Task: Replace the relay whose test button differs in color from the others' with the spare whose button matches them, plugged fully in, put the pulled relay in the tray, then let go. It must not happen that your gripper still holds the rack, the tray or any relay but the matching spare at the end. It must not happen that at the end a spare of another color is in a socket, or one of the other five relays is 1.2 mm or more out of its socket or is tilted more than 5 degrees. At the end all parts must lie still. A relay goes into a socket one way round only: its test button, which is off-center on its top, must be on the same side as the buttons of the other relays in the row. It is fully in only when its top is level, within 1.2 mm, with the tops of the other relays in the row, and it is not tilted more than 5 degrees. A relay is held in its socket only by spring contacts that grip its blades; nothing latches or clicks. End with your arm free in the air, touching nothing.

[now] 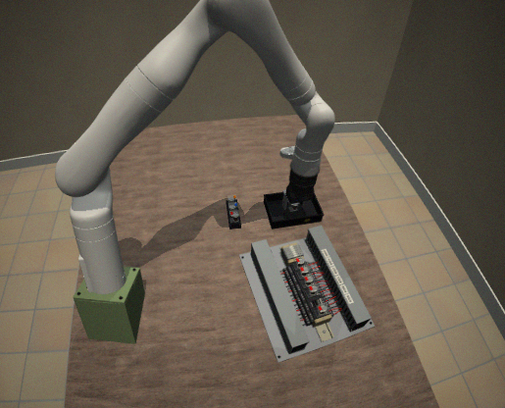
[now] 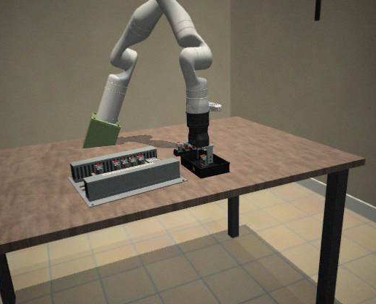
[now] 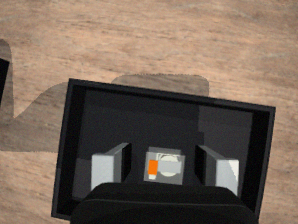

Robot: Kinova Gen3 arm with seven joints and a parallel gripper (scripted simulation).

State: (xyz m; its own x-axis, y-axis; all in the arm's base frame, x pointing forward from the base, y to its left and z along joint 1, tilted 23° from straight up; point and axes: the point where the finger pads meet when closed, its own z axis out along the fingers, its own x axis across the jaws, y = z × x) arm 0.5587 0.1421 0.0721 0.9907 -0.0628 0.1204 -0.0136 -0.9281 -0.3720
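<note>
Over the black tray [image 3: 64, 156] on the wooden table [image 2: 285, 153], the gripper [image 3: 164, 168] points straight down with its 2 fingers spread wide and nothing gripped between them. Inside the tray, in the gap between the fingers but touching neither, a relay [image 3: 164, 165] stands upright on the tray floor, grey on top with an orange test button [image 3: 152, 167] off-center on its top. From the side, the fingertips reach below the tray rim [image 2: 208, 172]. Just beside the tray, on the side toward the arm's green base [image 1: 109, 314], a small black holder [image 1: 233, 214] carries spare relays; 1 has a red button [image 1: 231, 214], and others nearer the far end look orange and blue, though they are too small to be certain. On the tray's other side, nearer the table's front, a grey panel [image 1: 267, 314] holds a row of relays [image 1: 308, 284] between 2 long grey ducts [image 1: 277, 294]. Several red buttons show along that row. Whether any socket stands vacant cannot be made out. The white arm [image 1: 127, 113] arches high from base to tray.
</note>
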